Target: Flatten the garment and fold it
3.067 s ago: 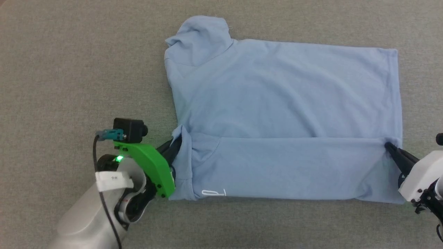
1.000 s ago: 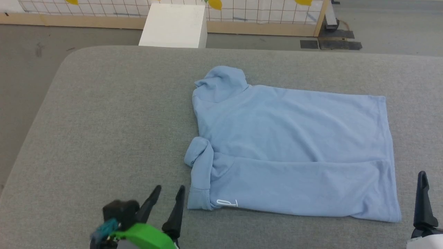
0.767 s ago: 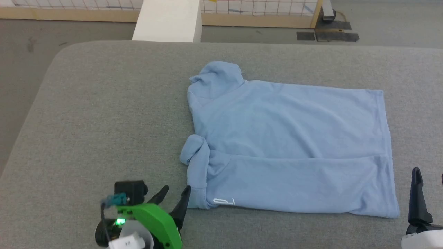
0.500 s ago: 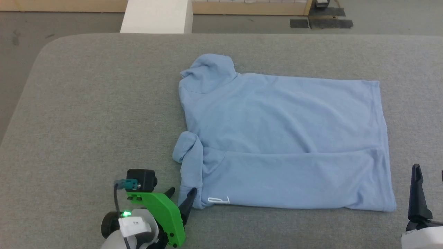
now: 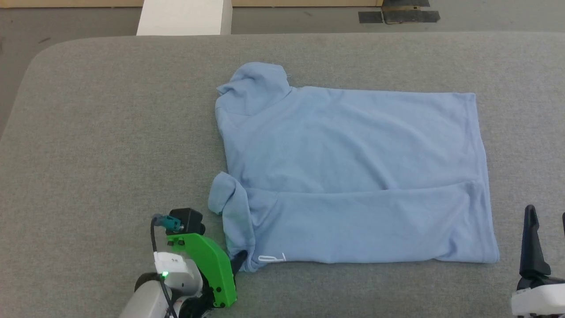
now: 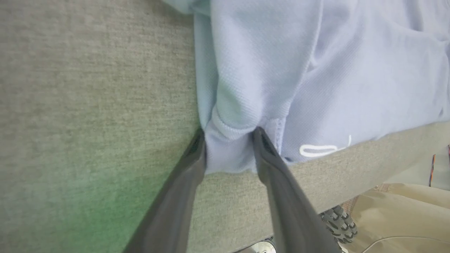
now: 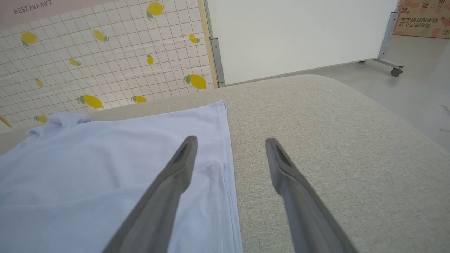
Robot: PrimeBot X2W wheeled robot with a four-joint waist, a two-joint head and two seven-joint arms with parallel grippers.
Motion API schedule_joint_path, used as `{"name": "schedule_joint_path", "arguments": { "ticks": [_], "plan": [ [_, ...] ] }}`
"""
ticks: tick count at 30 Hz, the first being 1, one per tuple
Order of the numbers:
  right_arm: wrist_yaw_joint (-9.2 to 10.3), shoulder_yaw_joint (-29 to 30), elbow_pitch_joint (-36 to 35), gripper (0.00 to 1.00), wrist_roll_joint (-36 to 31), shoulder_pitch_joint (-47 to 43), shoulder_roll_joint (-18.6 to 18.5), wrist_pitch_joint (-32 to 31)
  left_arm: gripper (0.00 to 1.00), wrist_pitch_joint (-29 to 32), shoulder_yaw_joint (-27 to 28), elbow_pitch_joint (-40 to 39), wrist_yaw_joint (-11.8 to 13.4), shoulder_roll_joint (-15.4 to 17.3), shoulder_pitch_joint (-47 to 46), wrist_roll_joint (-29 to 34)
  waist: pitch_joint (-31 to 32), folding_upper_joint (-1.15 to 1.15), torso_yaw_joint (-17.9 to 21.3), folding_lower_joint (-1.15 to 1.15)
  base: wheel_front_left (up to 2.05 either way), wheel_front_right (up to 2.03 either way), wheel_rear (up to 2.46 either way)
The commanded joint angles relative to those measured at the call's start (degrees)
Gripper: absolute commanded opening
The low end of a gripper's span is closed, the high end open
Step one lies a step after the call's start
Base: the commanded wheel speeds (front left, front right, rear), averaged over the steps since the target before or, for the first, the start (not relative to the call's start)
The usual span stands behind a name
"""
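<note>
One garment [image 5: 353,176] lies flat — long axis left-right, hem rightward.

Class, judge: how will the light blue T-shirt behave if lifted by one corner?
Probably floppy: the T-shirt bunches in the left tool, so it should drape. Likely light: thin cloth, soft creases. Pushed, it may wrinkle rather than slide on the coarse grey surface.

The shirt [image 5: 348,168] is soft, matt cloth, a fine knit up close, with stitched hems. The table [image 5: 110,132] is covered in coarse grey woven fabric, matt and rough. The fingers [image 7: 161,196] look like dark matt rubber or plastic. The green bracket [image 5: 212,269] is smooth plastic with a slight sheen.
</note>
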State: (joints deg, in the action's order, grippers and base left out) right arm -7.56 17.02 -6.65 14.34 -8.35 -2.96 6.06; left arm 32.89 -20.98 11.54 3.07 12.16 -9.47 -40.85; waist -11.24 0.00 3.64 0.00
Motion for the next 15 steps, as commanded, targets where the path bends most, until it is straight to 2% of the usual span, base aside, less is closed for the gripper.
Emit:
{"name": "schedule_joint_path", "arguments": {
  "ticks": [1,5,9,13,15],
  "plan": [
    [0.08,-0.1,0.1,1.0,0.0,1.3,0.1,0.0,0.0,-0.3,-0.9,2.1,-0.2,-1.3,0.5,-0.1,-0.2,0.0,0.2,0.0,0.0,0.0,0.0],
    [0.08,-0.7,-0.7,1.0,-1.3,2.1,0.1,-1.1,0.0,-4.6,0.5,2.1,-0.3,-1.7,0.2,0.2,-0.6,0.0,0.3,0.0,0.0,0.0,0.0],
    [0.08,-2.1,-1.6,1.0,0.1,3.5,-1.4,-5.2,0.0,-8.2,1.9,0.8,-0.3,-1.9,0.6,0.2,-0.9,0.0,0.1,0.0,0.0,0.0,0.0],
    [0.08,-0.8,-0.5,1.0,3.0,4.9,-2.9,-15.1,0.0,-9.8,2.4,-0.7,-0.3,-1.8,1.5,0.0,-1.5,0.0,0.1,0.0,0.0,0.0,0.0],
    [0.08,0.2,0.7,1.0,4.2,5.5,-3.4,-22.6,0.0,-10.3,2.5,-1.4,-0.4,-1.9,1.7,-0.1,-1.9,0.0,0.0,0.0,0.0,0.0,0.0]
  ]
}}
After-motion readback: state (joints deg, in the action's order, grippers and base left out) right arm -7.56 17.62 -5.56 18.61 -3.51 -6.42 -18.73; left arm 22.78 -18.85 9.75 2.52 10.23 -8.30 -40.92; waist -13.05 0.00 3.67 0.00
